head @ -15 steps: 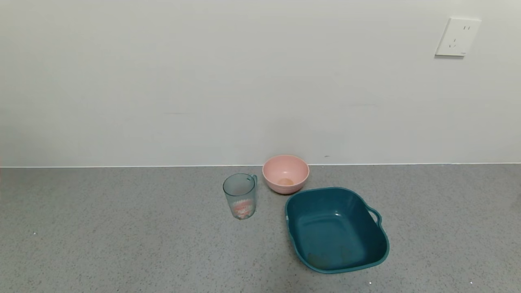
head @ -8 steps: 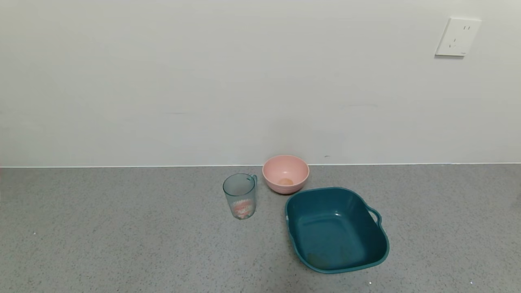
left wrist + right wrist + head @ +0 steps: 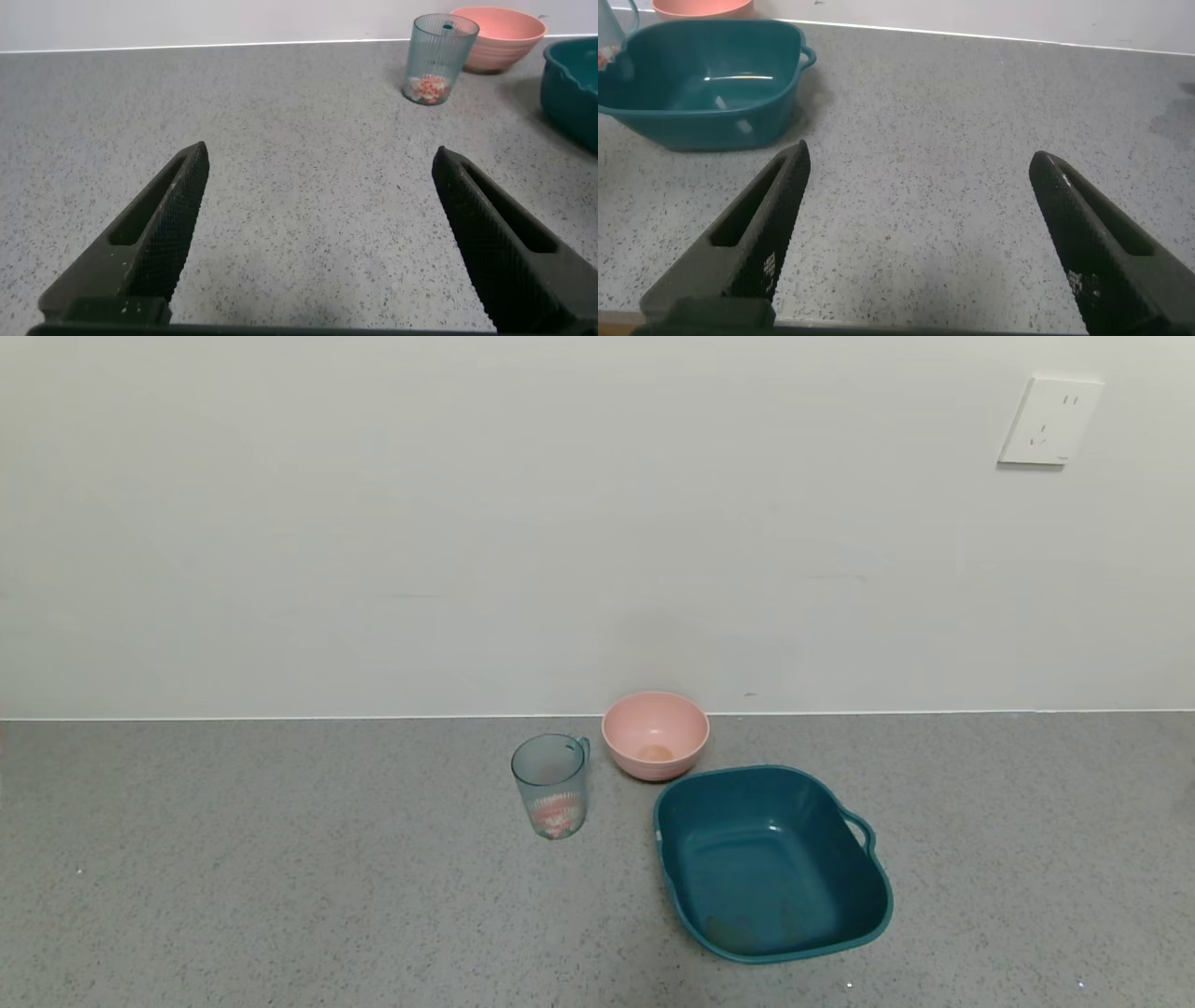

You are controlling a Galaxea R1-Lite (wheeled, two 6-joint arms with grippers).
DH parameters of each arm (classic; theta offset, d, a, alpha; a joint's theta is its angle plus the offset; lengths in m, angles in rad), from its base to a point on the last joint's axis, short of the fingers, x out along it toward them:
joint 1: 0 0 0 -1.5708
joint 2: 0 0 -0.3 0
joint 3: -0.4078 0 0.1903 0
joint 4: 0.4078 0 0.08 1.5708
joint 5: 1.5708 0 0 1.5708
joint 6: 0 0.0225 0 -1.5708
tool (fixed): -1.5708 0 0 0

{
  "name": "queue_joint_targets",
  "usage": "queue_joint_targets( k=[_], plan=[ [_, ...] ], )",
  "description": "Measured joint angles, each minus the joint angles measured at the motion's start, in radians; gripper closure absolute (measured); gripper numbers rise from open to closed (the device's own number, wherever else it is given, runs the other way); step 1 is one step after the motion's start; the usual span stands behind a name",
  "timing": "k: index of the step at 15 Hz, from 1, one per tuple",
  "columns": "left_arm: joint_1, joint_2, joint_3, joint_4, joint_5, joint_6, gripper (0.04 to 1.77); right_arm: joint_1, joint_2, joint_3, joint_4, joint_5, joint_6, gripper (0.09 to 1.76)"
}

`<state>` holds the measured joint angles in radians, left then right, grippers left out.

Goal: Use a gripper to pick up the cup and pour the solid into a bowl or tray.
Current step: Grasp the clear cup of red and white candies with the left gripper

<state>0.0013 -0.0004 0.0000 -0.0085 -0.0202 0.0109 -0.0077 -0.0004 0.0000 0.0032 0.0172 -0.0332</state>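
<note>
Both grippers — left gripper (image 3: 318,224), right gripper (image 3: 920,229) — spread wide, well short of cup (image 3: 551,785) (unlabelled).

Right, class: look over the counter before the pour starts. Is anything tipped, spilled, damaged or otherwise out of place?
Nothing stands out. The cup stands upright with the solid at its bottom, none spilled. The teal tray and pink bowl sit upright beside it. The left gripper and right gripper are open, away from them.

Cup (image 3: 550,784) left of tray (image 3: 864,915), bowl (image 3: 655,713) behind both.
</note>
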Motion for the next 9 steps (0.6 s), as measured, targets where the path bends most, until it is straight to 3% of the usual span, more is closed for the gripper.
queue_joint_targets(
  k=[6, 9],
  plan=[
    [0.000, 0.000, -0.018, -0.005, -0.017, 0.051, 0.09, 0.000, 0.000, 0.000, 0.000, 0.000, 0.000, 0.14],
    [0.000, 0.008, -0.076, 0.026, -0.071, 0.051, 0.09, 0.000, 0.000, 0.000, 0.000, 0.000, 0.000, 0.14]
  ],
)
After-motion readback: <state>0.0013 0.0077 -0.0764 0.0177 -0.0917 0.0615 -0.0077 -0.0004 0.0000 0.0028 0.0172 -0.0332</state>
